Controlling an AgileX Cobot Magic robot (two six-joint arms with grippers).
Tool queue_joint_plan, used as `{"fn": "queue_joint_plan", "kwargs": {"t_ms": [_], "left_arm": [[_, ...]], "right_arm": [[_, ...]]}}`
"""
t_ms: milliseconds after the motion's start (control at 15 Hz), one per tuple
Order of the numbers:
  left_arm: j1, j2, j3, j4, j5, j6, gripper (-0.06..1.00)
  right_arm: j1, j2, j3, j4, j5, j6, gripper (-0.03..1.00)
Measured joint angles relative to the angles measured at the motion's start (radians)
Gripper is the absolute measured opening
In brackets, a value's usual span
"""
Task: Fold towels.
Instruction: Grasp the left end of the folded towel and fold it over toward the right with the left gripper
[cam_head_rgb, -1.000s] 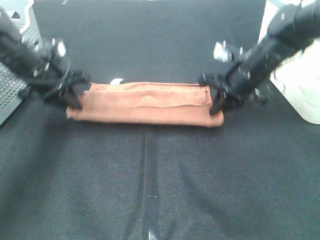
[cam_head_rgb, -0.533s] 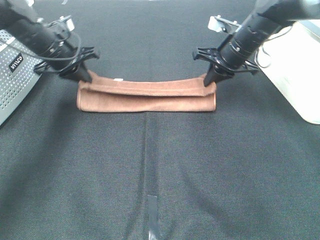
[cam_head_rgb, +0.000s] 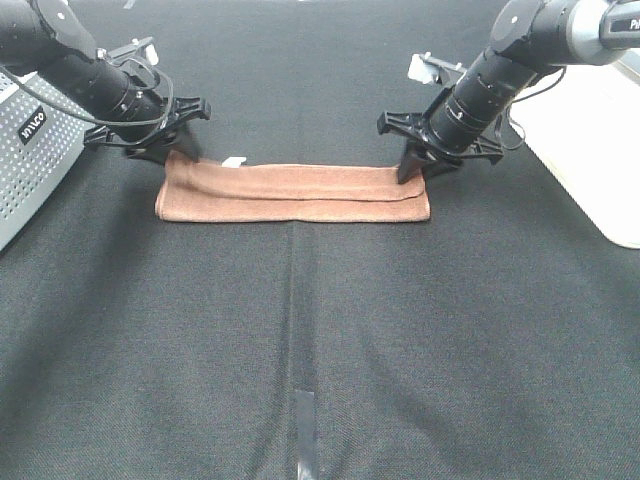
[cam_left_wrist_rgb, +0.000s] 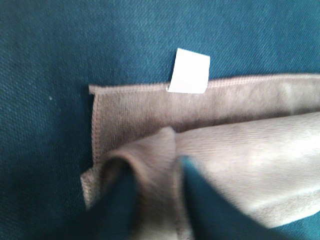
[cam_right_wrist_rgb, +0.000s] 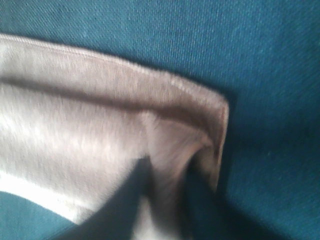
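We see the reddish-brown rectangular terry towel (cam_head_rgb: 292, 193) lying as a long, narrow band on the black woven worktop (cam_head_rgb: 320, 330). It sits a little towards twelve o'clock from the middle, with its length running from nine o'clock to three o'clock. A top layer overlaps the lower one along that length, so we judge that a lengthwise fold is already in place.

The left pincer (cam_head_rgb: 172, 150) stands at the nine o'clock end and the right pincer (cam_head_rgb: 420, 168) at the three o'clock end. Both are opening and letting go of the band, its edges level.

In the left wrist view, a raised ridge of cloth is left standing between the dark, opening fingers (cam_left_wrist_rgb: 117, 210), so we take this pincer to be letting go of the upper layer near its corner. The right wrist view shows the same thing, with a pleat left standing between the opening fingers (cam_right_wrist_rgb: 130, 205) just inside the end hem.

The small white tag (cam_left_wrist_rgb: 188, 71) pokes out from the twelve o'clock edge near the nine o'clock end. It is free of the grip, which suggests the lower layer lies flat.

The grey perforated metal basket (cam_head_rgb: 30, 170) at nine o'clock and the white plastic bin (cam_head_rgb: 600, 150) at three o'clock sit well apart from the towel. That leaves room for the arms to swing.

We think the next fold will bring one end over the other.
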Motion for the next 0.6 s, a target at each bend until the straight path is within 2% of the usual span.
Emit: {"fn": "queue_joint_plan", "kwargs": {"t_ms": [133,200,267,333,600], "left_arm": [[0.000,0.000,0.000,0.001,0.009,-0.001,0.81],[0.000,0.000,0.000,0.001,0.009,-0.001,0.81],[0.001,0.000,0.000,0.005,0.020,-0.002,0.86],[0.004,0.000,0.000,0.008,0.031,-0.002,0.87],[0.008,0.032,-0.001,0.031,0.040,-0.002,0.88]], "right_arm": [[0.000,-0.011,0.000,-0.009,0.023,0.000,0.75],[0.000,-0.011,0.000,-0.009,0.023,0.000,0.75],[0.000,-0.026,0.000,-0.016,0.026,0.000,0.84],[0.000,-0.040,0.000,-0.029,0.031,0.001,0.88],[0.000,-0.053,-0.001,-0.063,0.050,0.001,0.91]]}}
